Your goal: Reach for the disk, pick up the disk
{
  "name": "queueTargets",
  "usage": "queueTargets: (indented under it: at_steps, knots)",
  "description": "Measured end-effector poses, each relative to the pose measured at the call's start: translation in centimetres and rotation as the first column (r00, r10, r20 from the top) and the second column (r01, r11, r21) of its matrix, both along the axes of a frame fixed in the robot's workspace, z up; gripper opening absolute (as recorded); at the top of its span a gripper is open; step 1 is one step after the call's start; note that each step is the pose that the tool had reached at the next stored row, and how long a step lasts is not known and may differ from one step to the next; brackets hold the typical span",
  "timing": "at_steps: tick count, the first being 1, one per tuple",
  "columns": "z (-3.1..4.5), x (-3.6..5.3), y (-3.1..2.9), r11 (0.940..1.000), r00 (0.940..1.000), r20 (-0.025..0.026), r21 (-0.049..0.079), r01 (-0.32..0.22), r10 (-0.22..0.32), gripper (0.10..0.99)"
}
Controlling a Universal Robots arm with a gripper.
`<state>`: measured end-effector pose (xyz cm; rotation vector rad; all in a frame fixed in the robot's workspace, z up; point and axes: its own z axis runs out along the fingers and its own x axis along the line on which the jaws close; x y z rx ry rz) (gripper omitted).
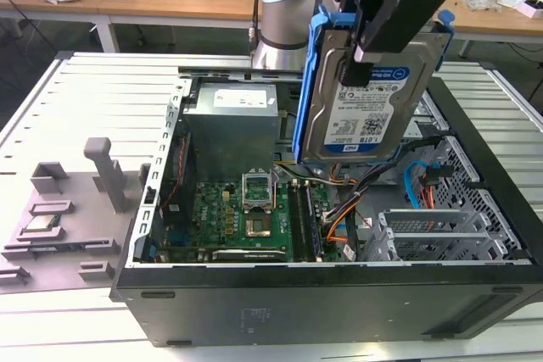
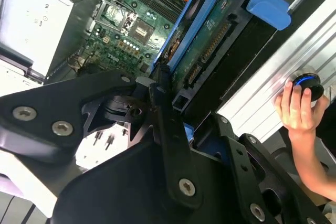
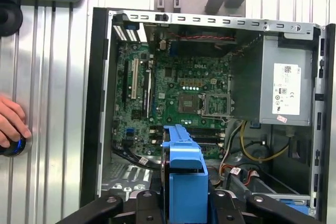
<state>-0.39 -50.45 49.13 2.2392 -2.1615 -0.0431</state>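
The disk [image 1: 361, 112] is a silver hard drive with a white-and-blue label in a blue plastic bracket. It hangs upright above the open computer case [image 1: 322, 303], clear of the drive bay. My black gripper [image 1: 366, 61] comes down from above and is shut on the disk's upper part. In the second wrist view the disk [image 2: 210, 40] shows its green circuit side and blue bracket, clamped between my gripper's [image 2: 173, 95] dark fingers. In the first wrist view the blue bracket of the disk [image 3: 185, 177] sticks out over the motherboard.
Inside the case lie a green motherboard [image 1: 237, 218], a grey power supply [image 1: 233, 120] and orange cables [image 1: 335, 231]. A grey fixture [image 1: 68, 226] with a processor chip [image 1: 41, 225] stands at the exterior view's left. A person's hand [image 2: 296, 106] rests on a blue-lit button [image 2: 307, 81] beside the case.
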Motion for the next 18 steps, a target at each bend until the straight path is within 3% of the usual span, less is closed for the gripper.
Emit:
queueTargets:
  at_steps: [18]
  knots:
    - [-0.01, 0.00, -2.83, 1.0000, 1.0000, 0.0000, 0.000, 0.000, 0.000, 0.365]
